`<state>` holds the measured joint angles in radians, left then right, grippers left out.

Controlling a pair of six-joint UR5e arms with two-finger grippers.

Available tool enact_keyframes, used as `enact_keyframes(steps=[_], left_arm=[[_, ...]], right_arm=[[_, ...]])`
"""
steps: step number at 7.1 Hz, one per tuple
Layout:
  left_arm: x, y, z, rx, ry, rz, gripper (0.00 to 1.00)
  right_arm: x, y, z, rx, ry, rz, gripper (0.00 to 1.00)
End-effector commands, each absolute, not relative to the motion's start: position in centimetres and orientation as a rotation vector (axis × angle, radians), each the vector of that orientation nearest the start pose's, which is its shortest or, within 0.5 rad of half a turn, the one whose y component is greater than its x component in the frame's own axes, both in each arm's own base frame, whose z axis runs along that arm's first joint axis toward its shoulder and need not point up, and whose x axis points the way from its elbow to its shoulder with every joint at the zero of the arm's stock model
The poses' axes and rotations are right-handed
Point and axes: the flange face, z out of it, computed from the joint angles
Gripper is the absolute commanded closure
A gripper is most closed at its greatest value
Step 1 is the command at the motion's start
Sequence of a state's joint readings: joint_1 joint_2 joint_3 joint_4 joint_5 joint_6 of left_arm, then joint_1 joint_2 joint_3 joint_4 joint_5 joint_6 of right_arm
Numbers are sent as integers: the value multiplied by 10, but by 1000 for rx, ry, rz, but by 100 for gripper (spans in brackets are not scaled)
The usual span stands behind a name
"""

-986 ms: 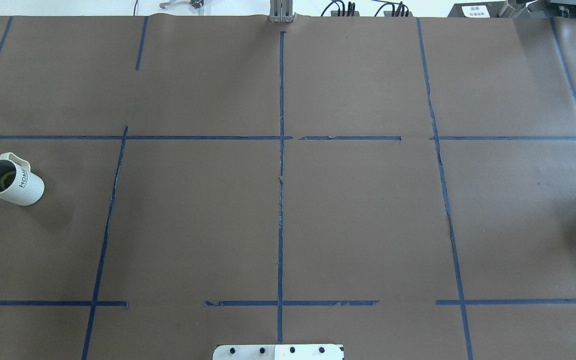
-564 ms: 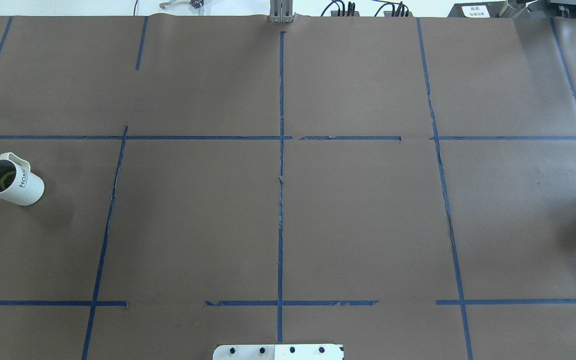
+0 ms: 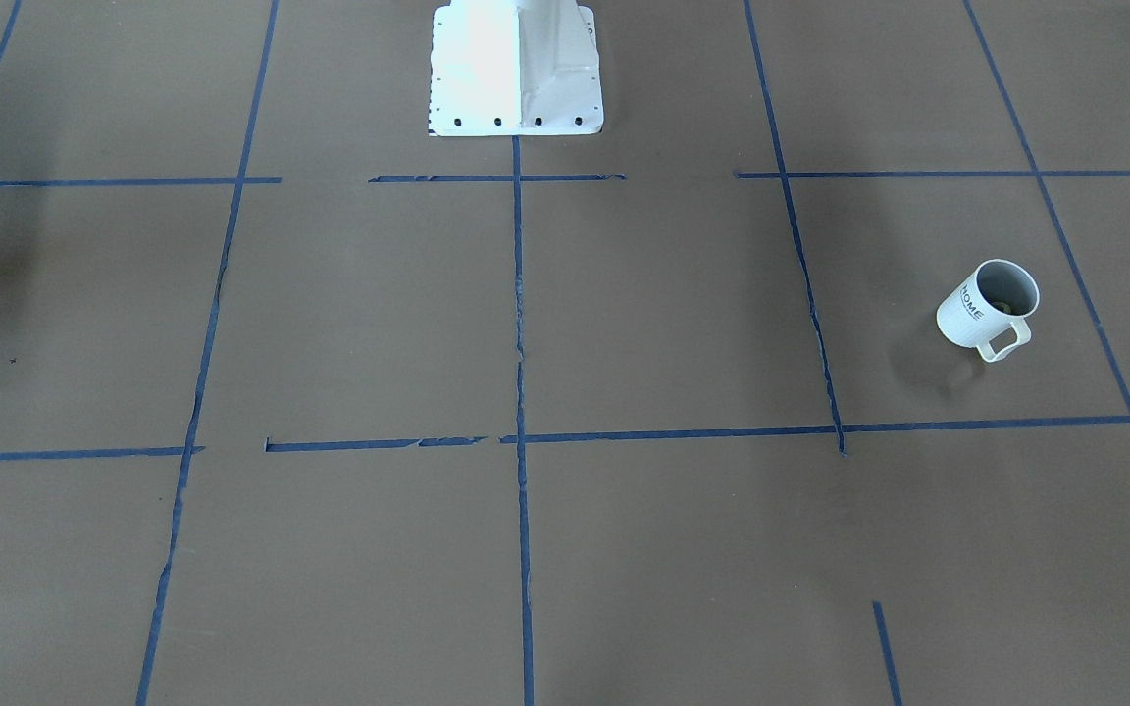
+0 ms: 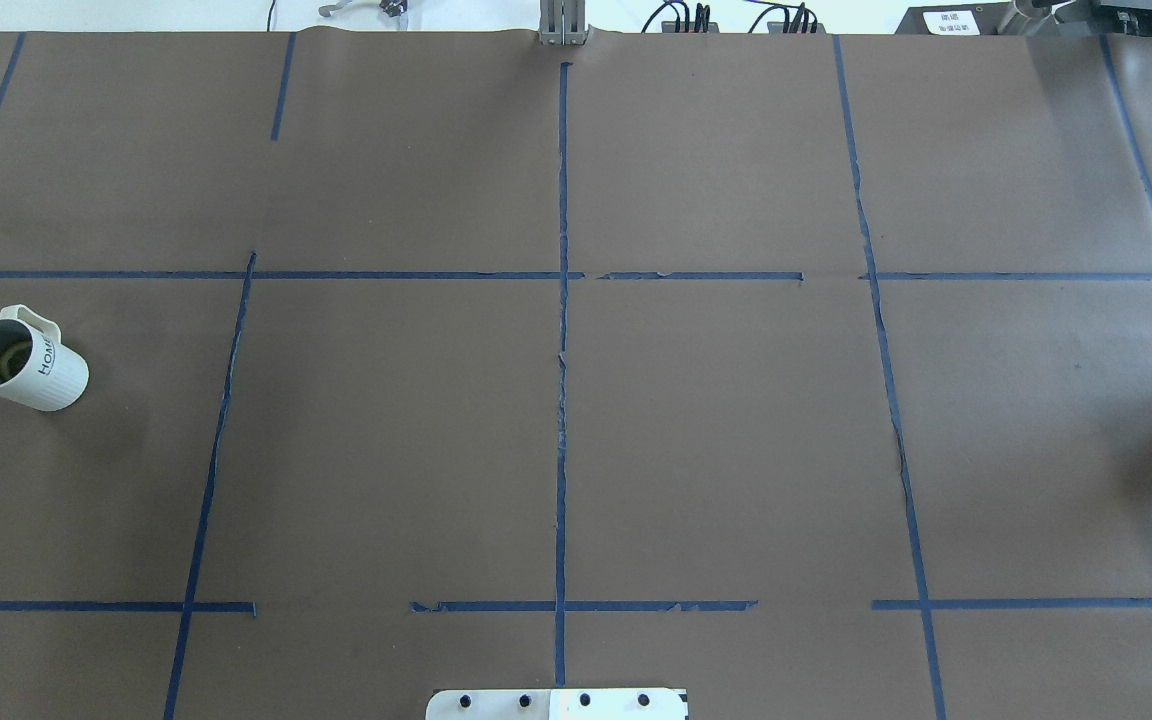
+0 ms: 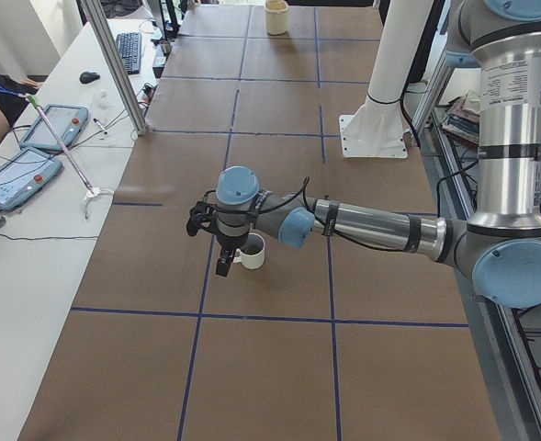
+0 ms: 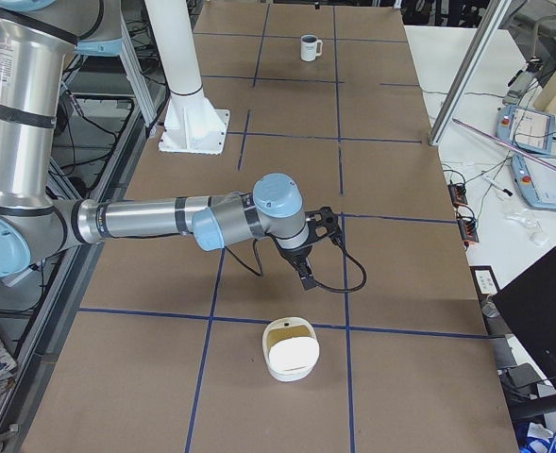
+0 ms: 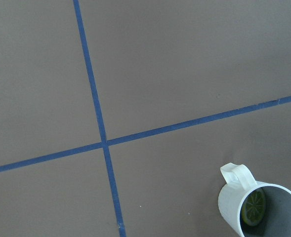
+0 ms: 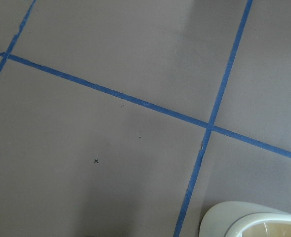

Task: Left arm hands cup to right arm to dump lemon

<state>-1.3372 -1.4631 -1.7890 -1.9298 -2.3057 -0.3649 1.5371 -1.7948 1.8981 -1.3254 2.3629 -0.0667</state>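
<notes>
Cup [image 4: 24,362]: upright on the counter [image 4: 716,440], far left, lemon slice [image 7: 254,207] inside
Left claw [image 5: 219,246]: beside cup, empty; opening cannot be told
Right claw [image 6: 305,267]: empty; opening unclear
Progress: none yet; grasp, hand-over, dump remain

white cup [image 4: 24,362]; yellow-green lemon [image 7: 254,207]

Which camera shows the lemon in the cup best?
The left wrist view: it looks into the cup, and the lemon shows as a clear slice. Overhead and front-facing views show only a yellowish smudge inside. Both side views and the right wrist view show no lemon.
</notes>
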Motion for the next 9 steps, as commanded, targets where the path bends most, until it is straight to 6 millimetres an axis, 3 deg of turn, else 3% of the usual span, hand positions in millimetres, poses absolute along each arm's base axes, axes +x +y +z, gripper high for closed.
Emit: enact_keyframes(steps=[1, 3, 6, 9], left_arm=[[96, -454, 567, 138, 834, -48, 10], [147, -446, 572, 102, 770, -101, 22], [159, -444, 589, 78, 748, -96, 38], [164, -443, 588, 72, 754, -103, 50]], right_arm=[[49, -414, 572, 339, -778, -231, 0], [49, -414, 573, 336, -778, -228, 0], [49, -414, 576, 332, -778, -228, 0], [49, -414, 576, 334, -777, -232, 0]])
